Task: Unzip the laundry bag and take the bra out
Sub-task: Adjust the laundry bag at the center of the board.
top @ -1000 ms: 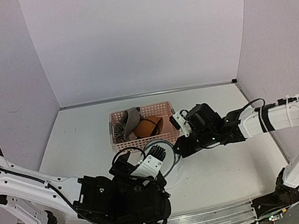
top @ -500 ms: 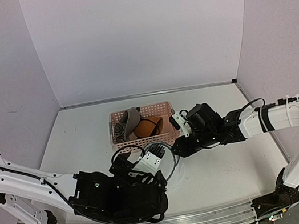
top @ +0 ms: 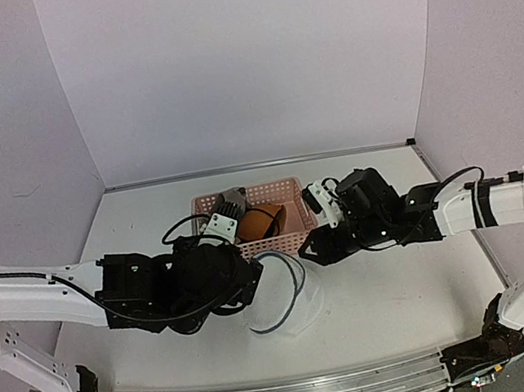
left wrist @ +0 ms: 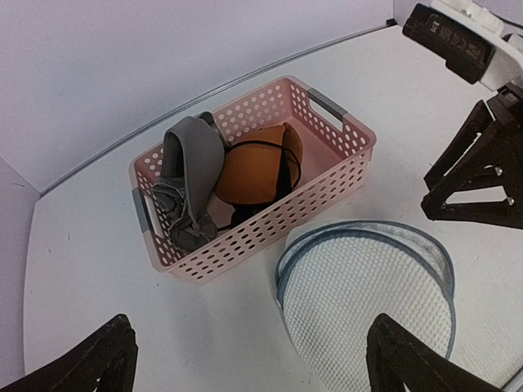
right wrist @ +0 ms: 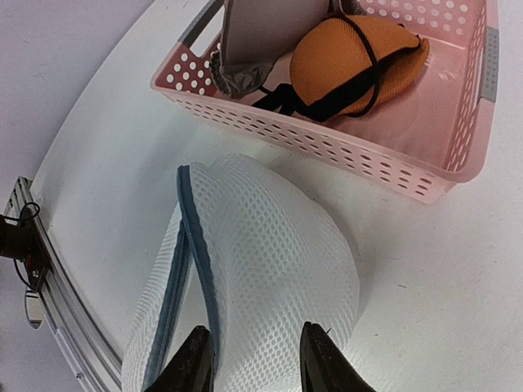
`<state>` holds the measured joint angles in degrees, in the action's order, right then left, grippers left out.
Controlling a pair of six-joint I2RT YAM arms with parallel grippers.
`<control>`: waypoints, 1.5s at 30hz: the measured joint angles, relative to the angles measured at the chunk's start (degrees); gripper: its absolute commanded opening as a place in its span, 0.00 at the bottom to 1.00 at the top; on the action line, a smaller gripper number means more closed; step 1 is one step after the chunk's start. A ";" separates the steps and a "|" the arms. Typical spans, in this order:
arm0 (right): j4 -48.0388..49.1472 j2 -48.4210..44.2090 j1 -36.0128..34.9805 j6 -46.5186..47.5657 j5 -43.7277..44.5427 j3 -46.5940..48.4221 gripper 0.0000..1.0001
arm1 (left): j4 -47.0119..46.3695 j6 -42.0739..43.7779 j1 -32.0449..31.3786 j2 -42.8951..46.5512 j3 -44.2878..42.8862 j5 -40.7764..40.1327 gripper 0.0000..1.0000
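Note:
The white mesh laundry bag (top: 287,291) lies on the table in front of the pink basket. Its grey zip rim (right wrist: 196,253) gapes, with the round lid (left wrist: 372,290) parted from the body. An orange bra (left wrist: 260,163) with black straps lies inside the pink basket (top: 286,190), beside a grey garment (left wrist: 192,175). My left gripper (left wrist: 249,374) is wide open with nothing in it, above the bare table just left of the bag. My right gripper (right wrist: 257,363) hovers open, its fingers straddling the bag's mesh side near the zip rim.
The pink lattice basket (right wrist: 466,147) stands right behind the bag, close to both grippers. The right arm's fingers (left wrist: 470,175) show at the right of the left wrist view. White walls enclose the table on three sides.
My left arm has swung off the top of the bag, back and to the left, uncovering it. The bag's rim now shows gaping. The right gripper has shifted only slightly.

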<state>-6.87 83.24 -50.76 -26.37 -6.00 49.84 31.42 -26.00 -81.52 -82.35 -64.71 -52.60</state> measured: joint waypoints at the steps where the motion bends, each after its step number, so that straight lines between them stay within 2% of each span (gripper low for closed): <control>1: -0.35 -0.66 0.00 0.07 0.22 0.13 0.37 | -0.55 0.02 0.72 0.02 0.28 1.07 0.98; 6: -1.53 -3.56 0.00 0.20 -0.13 1.27 0.37 | -3.58 0.20 3.74 -0.13 1.84 7.04 0.90; 9: -1.22 -4.70 0.00 0.02 -3.45 1.55 0.37 | -4.98 0.22 4.87 -0.48 1.86 9.64 0.85; 15: 1.31 -4.68 -1.44 -1.92 -10.88 1.55 0.34 | -7.48 -1.09 7.30 -0.61 2.82 13.64 0.84; 24: 3.72 6.47 -6.54 -5.11 -13.97 7.26 0.24 | -8.48 -7.13 11.96 0.83 8.50 15.34 0.84; 28: 3.50 9.90 -6.49 -6.27 -12.20 7.56 0.21 | -8.46 -9.92 13.25 4.48 12.07 15.45 0.85; 35: 2.51 10.34 -6.47 -7.67 -6.08 7.08 0.19 | -8.46 -12.79 13.38 8.44 15.39 15.52 0.85; 45: 2.62 10.34 -6.38 -10.45 1.84 -1.01 0.16 | -8.50 -13.53 13.38 8.17 15.47 15.58 0.85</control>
<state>-4.25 93.58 -57.14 -36.82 -4.16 48.84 22.92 -39.53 -68.14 -74.17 -49.23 -37.01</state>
